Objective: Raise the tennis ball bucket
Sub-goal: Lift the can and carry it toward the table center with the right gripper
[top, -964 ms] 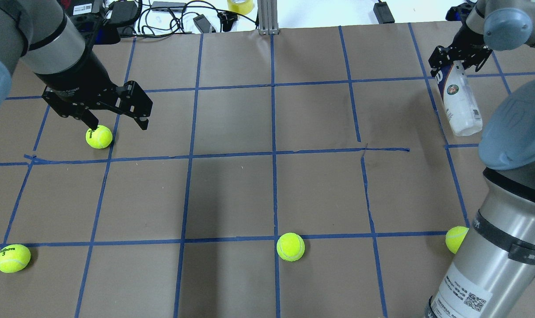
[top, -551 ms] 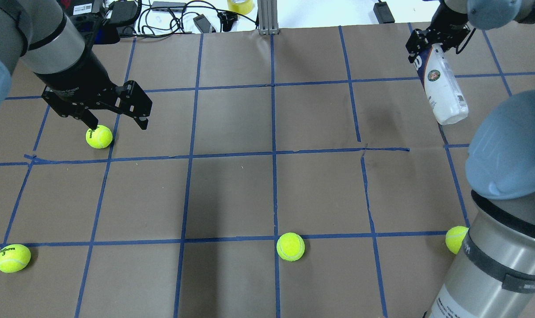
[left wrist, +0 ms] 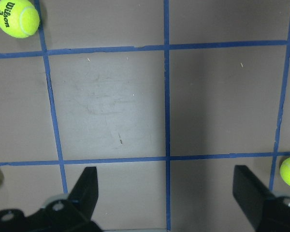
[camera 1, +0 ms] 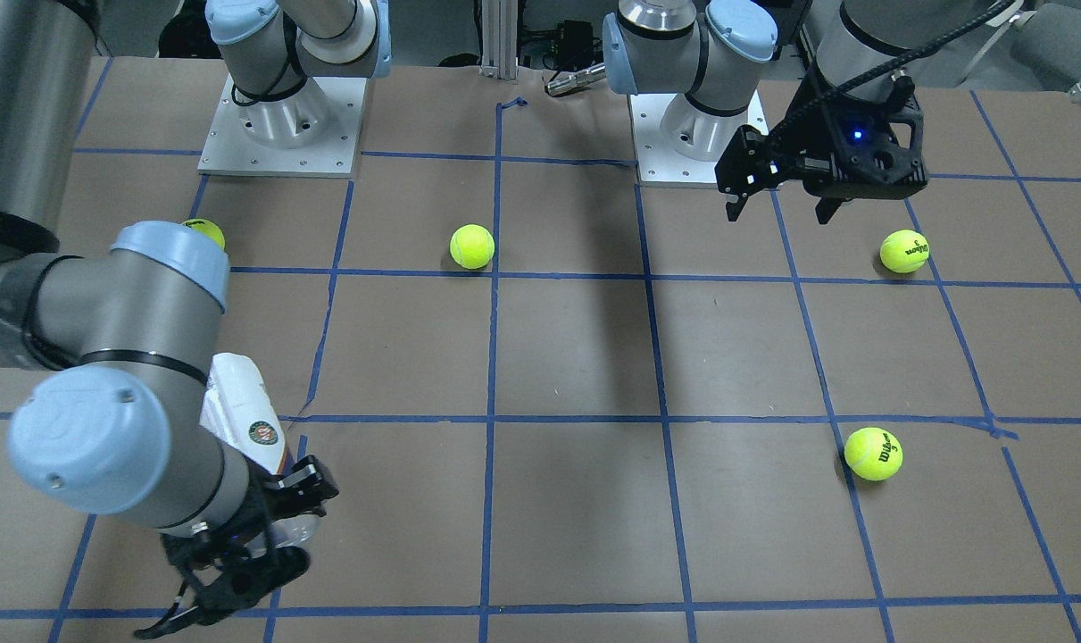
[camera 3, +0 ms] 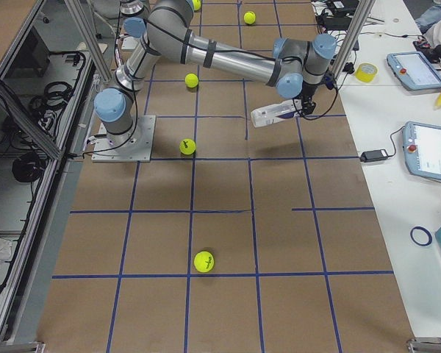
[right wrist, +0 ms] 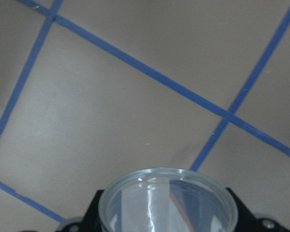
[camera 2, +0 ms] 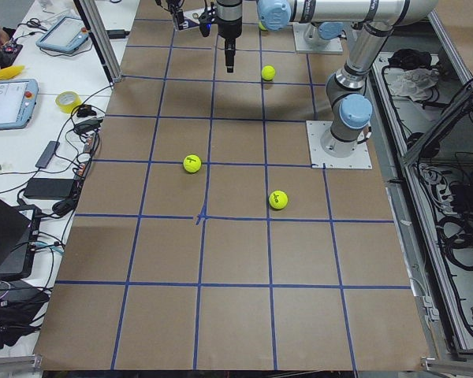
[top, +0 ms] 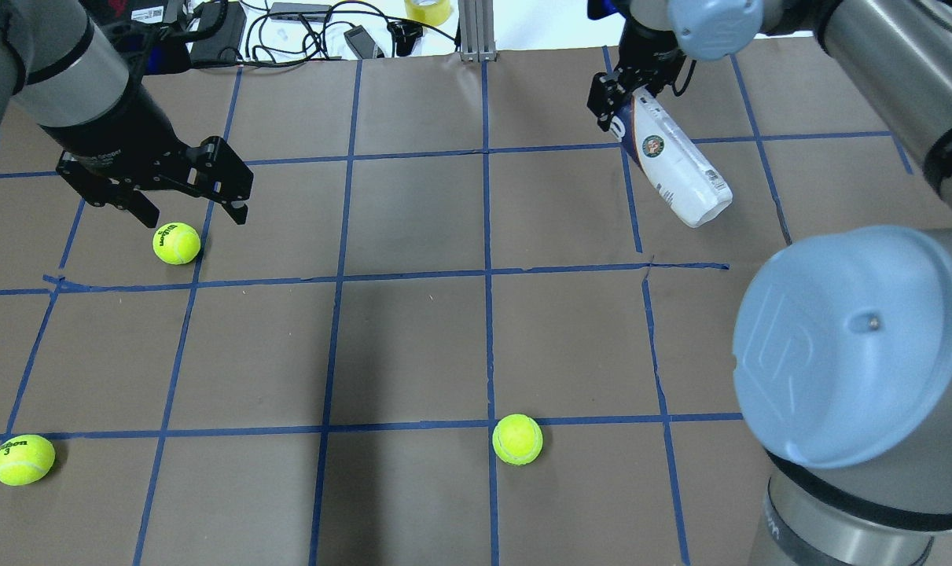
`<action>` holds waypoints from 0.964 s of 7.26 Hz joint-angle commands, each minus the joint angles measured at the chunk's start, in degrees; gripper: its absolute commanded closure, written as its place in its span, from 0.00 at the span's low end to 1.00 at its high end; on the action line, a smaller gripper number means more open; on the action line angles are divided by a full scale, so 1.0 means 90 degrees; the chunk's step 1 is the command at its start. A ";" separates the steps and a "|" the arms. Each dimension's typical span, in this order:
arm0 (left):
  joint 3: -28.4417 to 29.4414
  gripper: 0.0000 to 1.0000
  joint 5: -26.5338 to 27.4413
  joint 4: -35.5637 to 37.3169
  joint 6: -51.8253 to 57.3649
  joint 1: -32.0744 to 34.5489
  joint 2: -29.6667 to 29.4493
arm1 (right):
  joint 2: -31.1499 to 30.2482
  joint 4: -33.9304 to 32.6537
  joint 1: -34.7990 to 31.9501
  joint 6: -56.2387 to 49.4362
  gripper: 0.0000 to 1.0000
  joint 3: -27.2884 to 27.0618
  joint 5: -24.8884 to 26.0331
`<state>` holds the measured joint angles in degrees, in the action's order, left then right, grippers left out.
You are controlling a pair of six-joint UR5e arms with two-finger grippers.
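Note:
The tennis ball bucket (top: 672,169) is a clear tube with a white label, a navy band and a green emblem. My right gripper (top: 613,102) is shut on its navy end and holds it tilted above the table at the far right. It also shows in the front view (camera 1: 241,406), the right side view (camera 3: 272,114), and as a clear rim in the right wrist view (right wrist: 168,203). My left gripper (top: 185,208) is open and empty, high above the table. Its fingers (left wrist: 87,186) stand wide apart.
Other tennis balls lie at the near left (top: 22,459) and near centre (top: 516,439), and one (camera 1: 203,232) by the right arm's base. Cables and tape (top: 428,9) lie beyond the far table edge. The right arm's elbow (top: 853,346) hides the near right corner.
My right gripper has carried the bucket to the left and farther from the robot, still off the table. My left gripper has moved slightly to the left.

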<state>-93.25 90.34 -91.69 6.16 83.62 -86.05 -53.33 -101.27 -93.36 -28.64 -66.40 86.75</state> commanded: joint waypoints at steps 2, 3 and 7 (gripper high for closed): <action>0.0058 0.00 0.0021 0.0022 0.1752 -0.1560 -0.0097 | -0.0227 -0.0609 -0.1088 -0.0798 0.41 -0.0706 0.0000; 0.0078 0.00 0.0011 0.0032 0.2009 -0.2079 -0.0136 | -0.0218 -0.0952 -0.1371 -0.1412 0.41 -0.0804 -0.0020; 0.0029 0.00 -0.0008 0.0110 0.2216 -0.2563 -0.0195 | -0.0169 -0.1336 -0.2613 -0.4183 0.39 -0.0874 0.0078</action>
<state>-92.85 90.33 -90.78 25.87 60.99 -87.69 -55.16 -112.90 -114.28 -57.24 -74.07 87.32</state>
